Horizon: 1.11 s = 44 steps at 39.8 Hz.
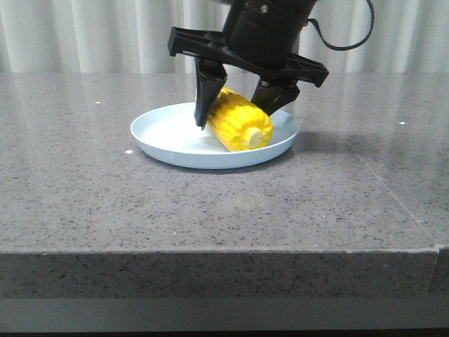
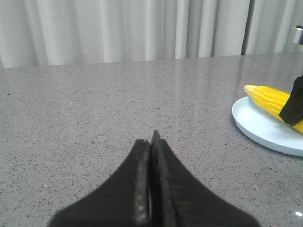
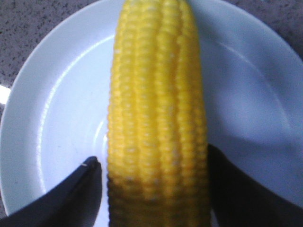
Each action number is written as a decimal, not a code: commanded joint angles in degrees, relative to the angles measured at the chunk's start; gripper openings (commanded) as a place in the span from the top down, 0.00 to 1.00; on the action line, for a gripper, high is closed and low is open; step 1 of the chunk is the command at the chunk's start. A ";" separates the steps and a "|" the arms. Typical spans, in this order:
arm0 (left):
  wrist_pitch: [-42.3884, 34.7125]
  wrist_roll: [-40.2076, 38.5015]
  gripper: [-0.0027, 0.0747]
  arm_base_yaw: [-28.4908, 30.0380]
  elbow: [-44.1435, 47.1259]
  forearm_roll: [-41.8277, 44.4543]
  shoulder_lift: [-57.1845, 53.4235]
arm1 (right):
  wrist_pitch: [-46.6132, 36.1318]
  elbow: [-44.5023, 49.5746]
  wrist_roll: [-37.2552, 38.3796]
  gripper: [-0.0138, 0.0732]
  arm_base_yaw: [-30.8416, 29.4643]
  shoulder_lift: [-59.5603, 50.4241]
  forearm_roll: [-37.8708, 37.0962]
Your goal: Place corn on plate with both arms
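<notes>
I work in what looks like a staged test room or lab, not a lived-in kitchen. My desk (image 1: pixel 210 203) is a thick slab of grey speckled stone with a squared front edge and a seam running back on my right side. Behind it hangs a wall of pale pleated curtains (image 1: pixel 91 35), closing off whatever lies beyond. A black cable (image 1: pixel 351 38) loops in the air from my arm against those curtains. On the desk I see just a toy corn cob (image 1: pixel 238 121) on a pale blue plastic plate (image 1: pixel 175 144).
</notes>
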 commanded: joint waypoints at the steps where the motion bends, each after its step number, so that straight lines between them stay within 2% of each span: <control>1: -4.48 -0.68 0.99 0.07 -1.48 0.33 -0.03 | -2.04 -2.05 -0.17 0.18 0.15 -4.32 -0.58; 6: -4.48 -0.68 0.99 0.07 -1.48 0.33 -0.03 | -1.90 -2.90 -0.17 0.19 0.09 -7.01 -2.79; 9: -4.48 -0.68 0.99 0.07 -1.48 0.33 -0.03 | -0.08 -4.57 -0.17 0.22 -0.35 -8.02 -3.67; 13: -4.48 -0.68 0.99 0.07 -1.48 0.33 -0.03 | 3.48 -7.42 -0.17 0.36 -0.99 -8.49 -3.67; 20: -4.48 -0.68 0.99 0.07 -1.48 0.33 -0.03 | 4.63 -10.29 -0.17 0.71 -1.54 -8.61 -3.72; 27: -4.48 -0.68 0.99 0.07 -1.48 0.33 -0.03 | 5.03 -10.99 -0.17 0.90 -2.29 -8.99 -3.80; 33: -4.48 -0.68 0.99 0.07 -1.48 0.33 -0.03 | 6.80 -10.99 -0.17 0.98 -5.07 -10.63 -3.80; 39: -4.48 -0.68 0.99 0.07 -1.48 0.33 -0.03 | 9.44 -10.22 -0.24 0.97 -9.40 -13.93 -4.26; 44: -4.48 -0.68 0.99 0.07 -1.48 0.33 -0.03 | 8.58 -5.59 -0.24 0.97 -13.43 -18.34 -5.77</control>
